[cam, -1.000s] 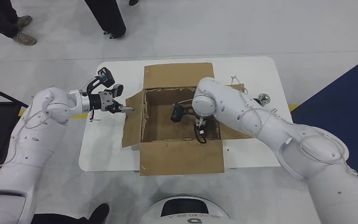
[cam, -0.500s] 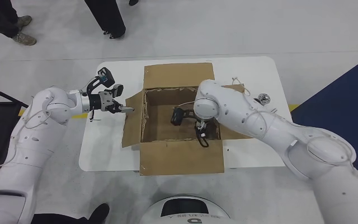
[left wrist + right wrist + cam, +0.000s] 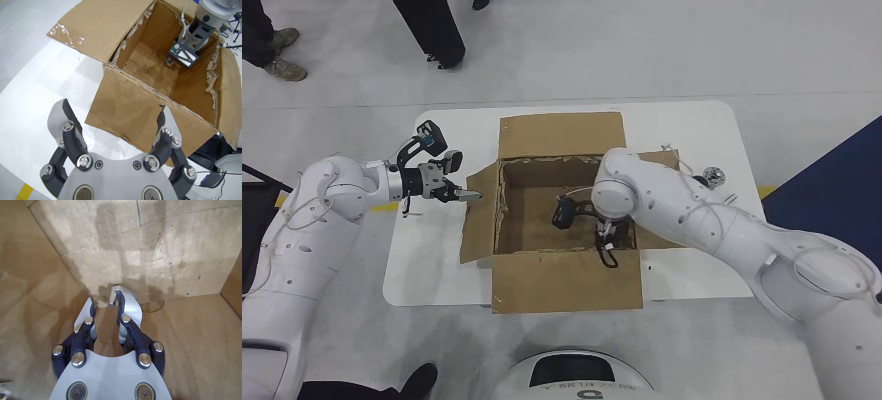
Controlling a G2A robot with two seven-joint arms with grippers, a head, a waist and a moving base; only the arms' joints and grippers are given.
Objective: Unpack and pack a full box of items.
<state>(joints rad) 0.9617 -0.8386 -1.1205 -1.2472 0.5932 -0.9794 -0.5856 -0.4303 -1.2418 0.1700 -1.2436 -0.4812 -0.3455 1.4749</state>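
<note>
r tool (image 3: pixel 105 300) shifted inside box (image 3: pixel 562 285) on white table (image 3: pixel 422 270).

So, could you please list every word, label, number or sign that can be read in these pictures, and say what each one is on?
None: nothing here carries text that can be read.
The cardboard box is plain brown inside and out, with only a patch of clear tape on one flap.
The white table bears no print.
</note>
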